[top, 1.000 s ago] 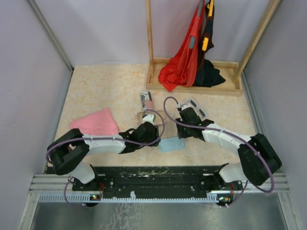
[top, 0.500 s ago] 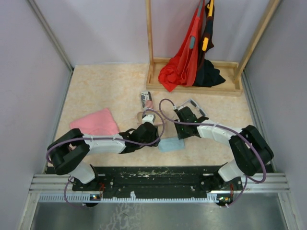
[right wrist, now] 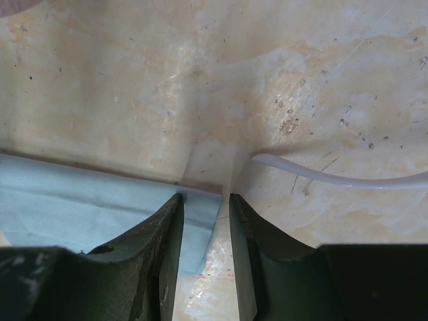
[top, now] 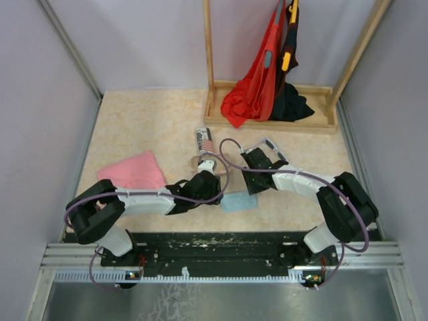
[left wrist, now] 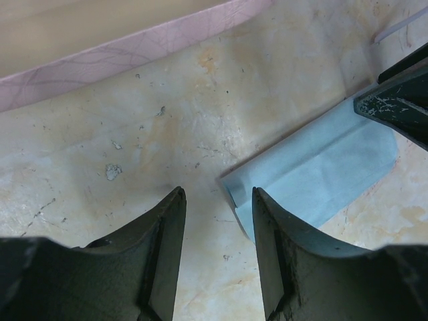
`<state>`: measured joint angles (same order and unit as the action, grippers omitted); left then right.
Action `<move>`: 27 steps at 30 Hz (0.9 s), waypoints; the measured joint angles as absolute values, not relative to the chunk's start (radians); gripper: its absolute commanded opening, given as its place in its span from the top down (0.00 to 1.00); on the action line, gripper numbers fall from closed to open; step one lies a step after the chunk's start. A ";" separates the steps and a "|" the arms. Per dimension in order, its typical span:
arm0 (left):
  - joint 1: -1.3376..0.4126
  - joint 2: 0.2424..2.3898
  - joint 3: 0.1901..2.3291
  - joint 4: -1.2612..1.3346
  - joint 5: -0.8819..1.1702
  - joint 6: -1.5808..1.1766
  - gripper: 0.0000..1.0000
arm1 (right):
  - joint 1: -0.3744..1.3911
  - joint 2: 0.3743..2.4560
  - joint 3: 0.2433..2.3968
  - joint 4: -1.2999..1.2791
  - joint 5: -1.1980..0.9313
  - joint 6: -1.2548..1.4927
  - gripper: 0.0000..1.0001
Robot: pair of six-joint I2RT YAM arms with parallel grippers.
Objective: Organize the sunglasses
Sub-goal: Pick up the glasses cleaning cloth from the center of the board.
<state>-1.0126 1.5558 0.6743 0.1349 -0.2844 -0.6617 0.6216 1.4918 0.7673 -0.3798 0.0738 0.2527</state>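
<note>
The white-framed sunglasses (top: 270,145) lie behind my right arm, partly covered by it. One of their white temple arms (right wrist: 334,178) curves across the table in the right wrist view. A thin-framed pair (top: 196,160) peeks out beside my left wrist. My right gripper (right wrist: 204,198) (top: 250,186) is low over the table. Its jaws stand narrowly apart astride the edge of a light-blue cloth (right wrist: 80,207) (top: 239,200). My left gripper (left wrist: 217,194) (top: 215,190) is open over bare table, its right finger at the corner of the cloth (left wrist: 314,174).
A flag-printed case (top: 204,140) lies behind the grippers and a pink item (top: 134,170) at the left. A wooden rack (top: 267,122) with red and dark cloth stands at the back right. My right gripper's dark fingers (left wrist: 401,100) show in the left wrist view.
My right arm has shifted left and back, uncovering more of the white sunglasses, and its jaws have narrowed slightly. The left arm has stayed put.
</note>
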 measured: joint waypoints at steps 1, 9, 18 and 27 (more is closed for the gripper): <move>-1.013 1.556 0.674 0.135 -0.285 -0.662 0.49 | 0.625 1.496 0.771 -0.383 0.078 0.252 0.66; -1.013 1.552 0.674 0.134 -0.287 -0.662 0.49 | 0.661 1.533 0.810 -0.416 0.125 0.243 0.69; -1.013 1.539 0.671 0.134 -0.289 -0.662 0.49 | 0.677 1.544 0.819 -0.419 0.121 0.246 0.89; -1.013 1.540 0.671 0.135 -0.279 -0.657 0.47 | 0.679 1.539 0.809 -0.398 0.112 0.255 1.00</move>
<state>-1.0126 1.5398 0.6708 0.1352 -0.2787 -0.6567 0.6788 1.5394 0.8093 -0.3977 0.1123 0.2554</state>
